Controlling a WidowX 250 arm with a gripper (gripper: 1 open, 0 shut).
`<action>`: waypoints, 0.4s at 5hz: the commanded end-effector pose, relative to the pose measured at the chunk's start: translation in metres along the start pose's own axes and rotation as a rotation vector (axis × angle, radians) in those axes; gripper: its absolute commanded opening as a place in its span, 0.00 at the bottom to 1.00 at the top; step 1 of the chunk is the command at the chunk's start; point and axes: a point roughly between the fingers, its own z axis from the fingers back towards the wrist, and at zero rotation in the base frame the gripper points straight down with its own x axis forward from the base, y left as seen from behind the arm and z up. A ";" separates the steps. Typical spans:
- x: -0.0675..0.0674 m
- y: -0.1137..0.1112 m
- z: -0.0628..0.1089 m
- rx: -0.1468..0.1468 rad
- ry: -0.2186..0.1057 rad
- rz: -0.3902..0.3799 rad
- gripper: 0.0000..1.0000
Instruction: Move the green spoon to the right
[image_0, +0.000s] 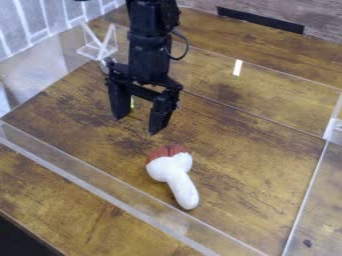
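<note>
Tool (139, 117), jaws spread, nothing held; green spoon (131, 101) on desk (247, 155), mostly hidden behind tool; step in hand, apparently positioning for grasp; next move, likely centre over spoon, lower, close.

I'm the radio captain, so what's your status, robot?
Gripper open, above table. Green spoon mostly hidden behind it. White toy nearby, nearer the camera.

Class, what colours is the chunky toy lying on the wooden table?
White, with a reddish-brown end; it shows best in the current camera view.
</note>
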 end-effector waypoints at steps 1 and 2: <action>0.009 0.003 0.012 0.009 -0.050 0.004 1.00; 0.015 0.002 0.009 0.011 -0.049 0.003 1.00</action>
